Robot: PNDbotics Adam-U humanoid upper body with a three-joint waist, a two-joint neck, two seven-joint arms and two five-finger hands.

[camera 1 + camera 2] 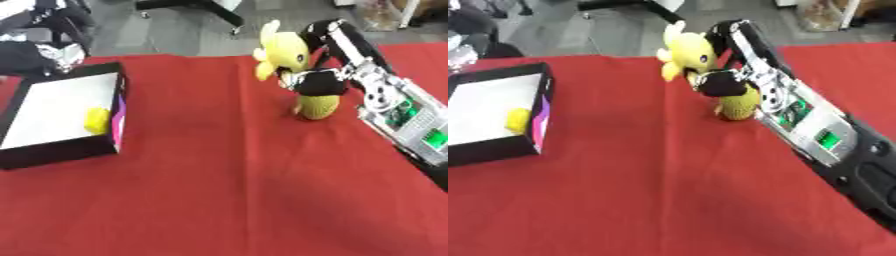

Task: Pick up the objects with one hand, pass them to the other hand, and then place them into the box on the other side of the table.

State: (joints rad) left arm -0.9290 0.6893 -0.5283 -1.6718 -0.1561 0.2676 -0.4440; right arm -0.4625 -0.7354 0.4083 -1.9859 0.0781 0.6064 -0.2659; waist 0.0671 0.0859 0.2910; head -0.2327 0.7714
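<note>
The right hand (pixel 317 82) has its fingers clenched round the yellow plush toy (pixel 284 52), held upright well above the red bench (pixel 227 190). Top-heavy (head above the fingers), it could tip before the handover; the box (pixel 61 150) lies well apart.

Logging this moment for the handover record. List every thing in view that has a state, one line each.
yellow plush toy: upright, gripped round its middle, its base well above the red cloth.
right hand: fingers curled round the toy.
left hand: partly in view.
black box: open, on the robot's left side of the table.
small yellow object: lying inside the box, against its right wall.
</note>
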